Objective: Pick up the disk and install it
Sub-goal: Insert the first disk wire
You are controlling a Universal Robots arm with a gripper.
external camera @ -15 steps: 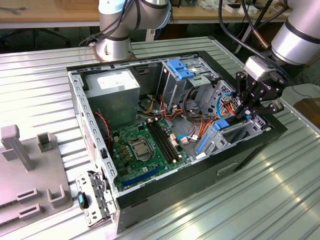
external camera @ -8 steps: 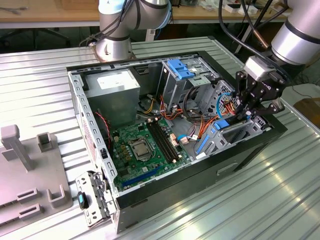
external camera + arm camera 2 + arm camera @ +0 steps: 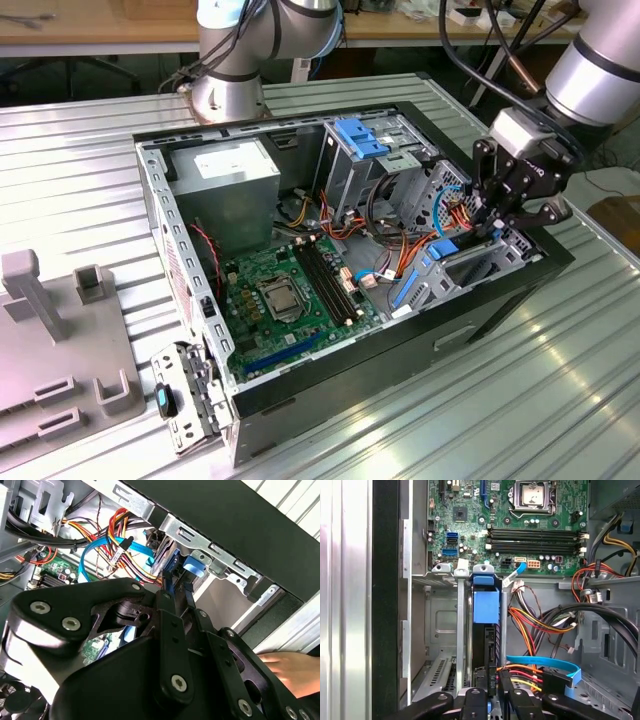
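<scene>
Tool (image 3: pixel 492 700) clamped on upright disk (image 3: pixel 486 607) inside computer case (image 3: pixel 480 330) bay.

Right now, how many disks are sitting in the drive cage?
1. The disk stands on edge in the drive cage, held at its end by the gripper; the bay beside it looks empty. The cables may hide others.

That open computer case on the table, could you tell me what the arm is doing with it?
The gripper is down inside the open computer case, at the drive bay on the exterior view's right. The disk, in its blue carrier, stands on edge in that bay slot, with the fingertips at its near end. The motherboard lies exposed beside the bay.
</scene>
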